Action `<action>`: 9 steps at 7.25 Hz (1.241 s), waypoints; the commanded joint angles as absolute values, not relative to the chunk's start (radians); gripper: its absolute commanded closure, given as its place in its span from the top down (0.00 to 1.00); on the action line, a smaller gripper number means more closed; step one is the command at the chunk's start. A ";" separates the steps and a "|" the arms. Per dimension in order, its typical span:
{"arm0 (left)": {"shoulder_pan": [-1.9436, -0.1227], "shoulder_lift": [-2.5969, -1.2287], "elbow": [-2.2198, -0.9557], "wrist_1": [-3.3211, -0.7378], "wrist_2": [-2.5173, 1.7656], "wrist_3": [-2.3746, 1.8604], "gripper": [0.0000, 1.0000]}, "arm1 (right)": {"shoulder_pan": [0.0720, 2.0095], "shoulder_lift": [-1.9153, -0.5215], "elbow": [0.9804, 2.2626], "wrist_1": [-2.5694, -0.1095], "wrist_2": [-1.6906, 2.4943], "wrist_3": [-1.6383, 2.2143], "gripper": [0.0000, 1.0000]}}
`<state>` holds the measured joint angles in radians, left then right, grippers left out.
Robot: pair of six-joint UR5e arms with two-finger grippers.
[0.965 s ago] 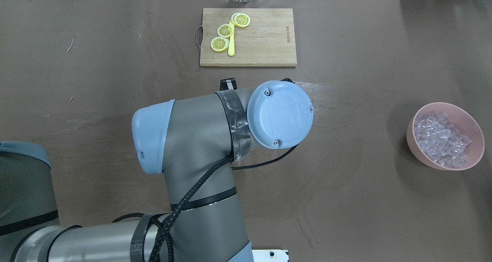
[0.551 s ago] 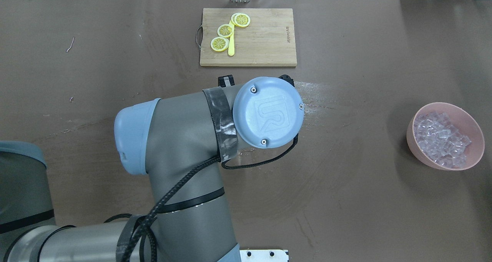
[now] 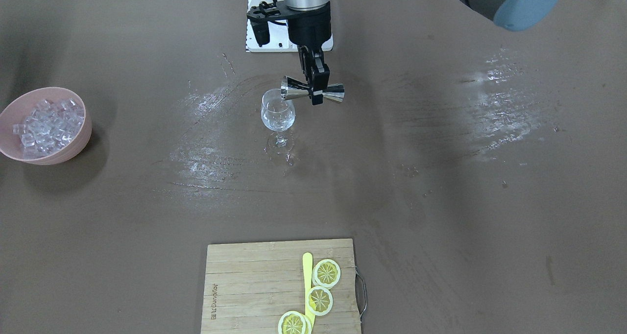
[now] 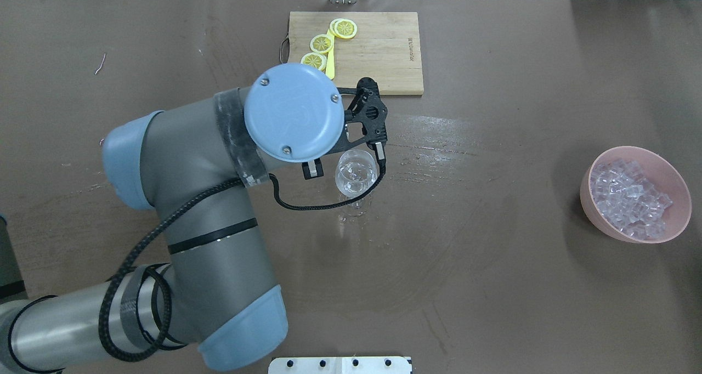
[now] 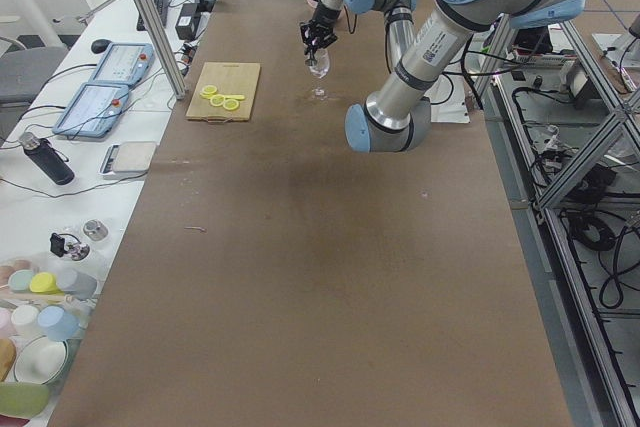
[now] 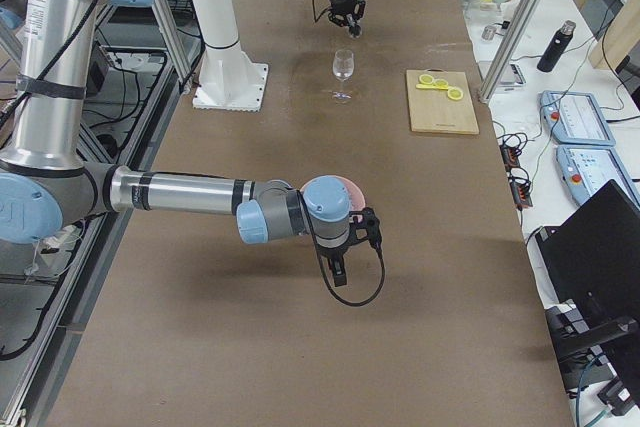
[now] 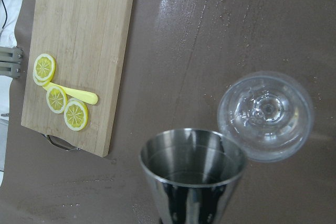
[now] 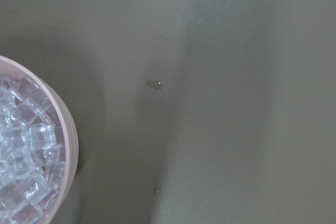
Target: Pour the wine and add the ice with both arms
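Observation:
My left gripper [image 3: 314, 86] is shut on a steel jigger [image 3: 312, 92] and holds it tipped on its side, one mouth at the rim of the clear wine glass [image 3: 277, 112]. The left wrist view shows the jigger's mouth [image 7: 192, 153] beside the glass [image 7: 265, 116]. Any wine in the glass is too clear to make out. In the overhead view the glass [image 4: 356, 174] stands next to the left wrist, which hides the jigger. The ice [image 4: 629, 197] fills a pink bowl [image 4: 677, 220] at the right. My right gripper [image 6: 343, 259] hovers by that bowl; I cannot tell if it is open.
A wooden cutting board [image 4: 378, 56] with four lemon slices [image 4: 322, 44] and a yellow stick lies beyond the glass. Wet streaks shine on the brown table [image 3: 205, 128] around the glass. The right wrist view shows the bowl's rim [image 8: 71, 140] at its left edge.
The left arm's wrist has swung left and farther from the robot in the overhead view, uncovering the wine glass that it hid before. The bowl and board have not moved.

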<state>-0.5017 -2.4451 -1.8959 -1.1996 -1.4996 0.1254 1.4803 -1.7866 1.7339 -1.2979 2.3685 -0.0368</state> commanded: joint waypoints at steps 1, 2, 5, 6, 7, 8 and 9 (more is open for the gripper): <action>-0.563 -2.369 -1.898 -1.364 -1.576 0.130 0.00 | 1.482 -1.786 1.735 -1.298 2.368 -0.037 1.00; -0.593 -2.324 -1.899 -1.447 -1.635 0.124 0.00 | 1.480 -1.786 1.735 -1.298 2.368 -0.037 1.00; -0.644 -2.193 -1.913 -1.619 -1.663 0.086 0.00 | 1.482 -1.786 1.740 -1.298 2.367 -0.037 1.00; -0.653 -2.137 -1.917 -1.699 -1.675 0.063 0.00 | 1.482 -1.786 1.740 -1.298 2.367 -0.037 1.00; -0.661 -2.088 -1.917 -1.773 -1.698 0.011 0.00 | 1.482 -1.787 1.741 -1.298 2.367 -0.038 1.00; -0.664 -2.047 -1.917 -1.840 -1.710 -0.042 0.00 | 1.482 -1.790 1.746 -1.298 2.367 -0.037 1.00; -0.676 -2.008 -1.917 -1.895 -1.727 -0.117 0.00 | 1.482 -1.790 1.744 -1.298 2.367 -0.037 1.00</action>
